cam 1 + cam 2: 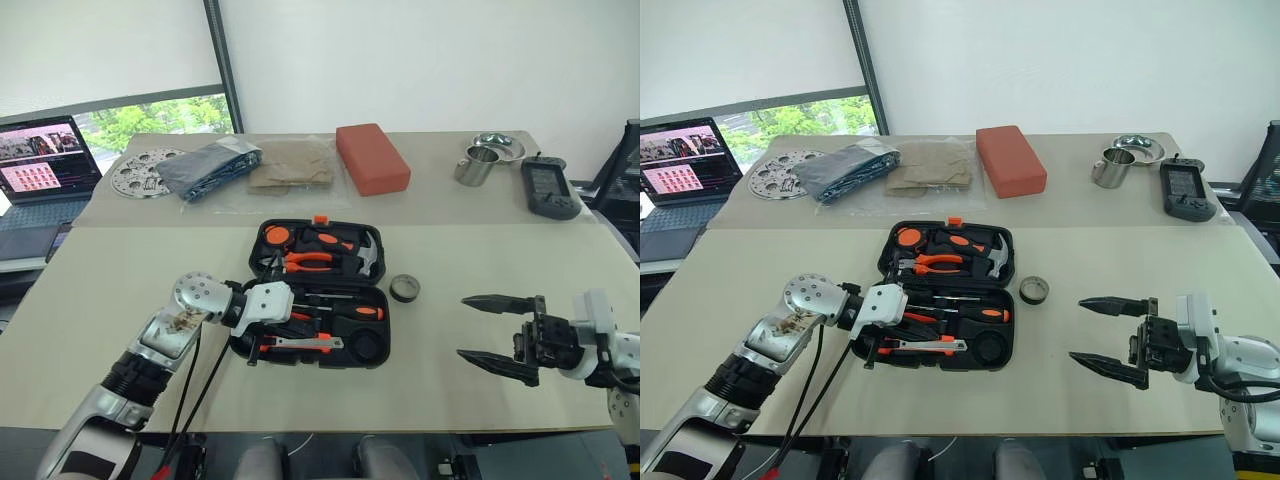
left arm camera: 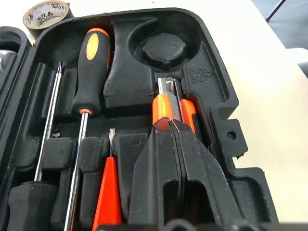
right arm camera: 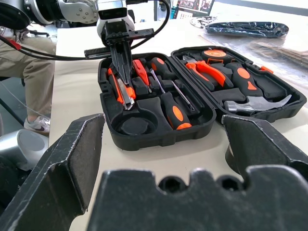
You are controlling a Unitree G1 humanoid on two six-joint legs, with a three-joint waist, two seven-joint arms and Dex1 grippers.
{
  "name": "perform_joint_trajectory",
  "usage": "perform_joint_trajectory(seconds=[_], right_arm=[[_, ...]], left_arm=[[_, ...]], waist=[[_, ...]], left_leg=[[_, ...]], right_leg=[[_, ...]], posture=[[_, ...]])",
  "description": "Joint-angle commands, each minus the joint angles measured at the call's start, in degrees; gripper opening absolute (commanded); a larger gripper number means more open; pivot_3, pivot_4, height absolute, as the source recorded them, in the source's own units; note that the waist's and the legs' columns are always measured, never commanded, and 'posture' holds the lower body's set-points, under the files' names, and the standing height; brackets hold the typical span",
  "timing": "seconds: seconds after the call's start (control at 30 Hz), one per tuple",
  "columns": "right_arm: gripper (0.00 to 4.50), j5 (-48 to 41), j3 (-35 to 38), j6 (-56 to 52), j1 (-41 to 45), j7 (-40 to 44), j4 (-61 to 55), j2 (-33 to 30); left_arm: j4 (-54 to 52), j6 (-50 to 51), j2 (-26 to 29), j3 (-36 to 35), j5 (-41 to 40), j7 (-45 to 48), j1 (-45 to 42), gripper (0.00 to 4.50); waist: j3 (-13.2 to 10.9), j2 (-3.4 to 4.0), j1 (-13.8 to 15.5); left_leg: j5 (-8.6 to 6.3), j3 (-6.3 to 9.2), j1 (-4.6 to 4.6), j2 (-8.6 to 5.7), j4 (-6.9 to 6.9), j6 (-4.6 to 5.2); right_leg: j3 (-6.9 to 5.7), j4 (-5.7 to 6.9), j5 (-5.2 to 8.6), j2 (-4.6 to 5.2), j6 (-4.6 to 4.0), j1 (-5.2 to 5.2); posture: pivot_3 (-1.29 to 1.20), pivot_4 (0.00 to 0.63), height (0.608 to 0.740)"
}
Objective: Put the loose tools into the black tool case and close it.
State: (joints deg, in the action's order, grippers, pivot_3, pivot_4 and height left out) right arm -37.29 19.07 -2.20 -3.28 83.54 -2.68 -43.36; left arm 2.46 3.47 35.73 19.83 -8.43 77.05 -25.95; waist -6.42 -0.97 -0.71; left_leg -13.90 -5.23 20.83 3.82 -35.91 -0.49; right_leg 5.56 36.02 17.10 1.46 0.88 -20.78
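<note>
Centre of frame, case: black tool case (image 1: 372, 340) lies open on the beige table (image 1: 480, 380).
Left gripper (image 3: 122, 72): clenched, tips on the utility knife (image 2: 163, 103) in its recess.
Tape roll (image 1: 404, 288): loose on the table, right of the case.
Right gripper (image 1: 497, 335): released, nearer arm; roll lies upper left of it.
Room: laptop (image 1: 40, 165) at far left, window behind.
</note>
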Motion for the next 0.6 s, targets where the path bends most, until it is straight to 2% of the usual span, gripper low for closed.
perform_joint_trajectory(seconds=[0.03,0.37,0.6], right_arm=[[4.50,-1.0,2.3,1.4,-0.4,0.0,-1.4,-0.1],[4.50,-1.0,2.1,1.2,0.4,-0.1,-1.1,-0.5],[4.50,-0.7,1.2,1.0,2.0,0.0,-0.4,-0.4]], left_arm=[[2.0,-2.3,-0.2,2.7,3.2,-0.2,1.2,0.04],[6.9,-7.5,-0.2,5.4,6.9,-1.2,3.1,0.04],[8.2,-6.5,-0.9,4.1,5.3,-3.0,4.6,0.04]], waist=[[0.0,0.07,0.0],[0.1,0.09,0.0],[0.1,0.11,0.0]], left_leg=[[0.00,0.00,0.00,-0.01,-0.01,0.00],[-0.02,0.02,-0.29,-0.01,-0.02,0.02],[-0.01,0.10,-0.53,0.00,-0.03,0.02]], right_leg=[[0.00,0.00,0.00,0.01,0.00,0.01],[0.01,-0.01,0.02,0.02,0.02,0.57],[0.07,0.06,0.02,0.02,0.01,0.67]], posture=[[0.00,0.150,0.740],[0.00,0.150,0.740],[0.00,0.150,0.740]])
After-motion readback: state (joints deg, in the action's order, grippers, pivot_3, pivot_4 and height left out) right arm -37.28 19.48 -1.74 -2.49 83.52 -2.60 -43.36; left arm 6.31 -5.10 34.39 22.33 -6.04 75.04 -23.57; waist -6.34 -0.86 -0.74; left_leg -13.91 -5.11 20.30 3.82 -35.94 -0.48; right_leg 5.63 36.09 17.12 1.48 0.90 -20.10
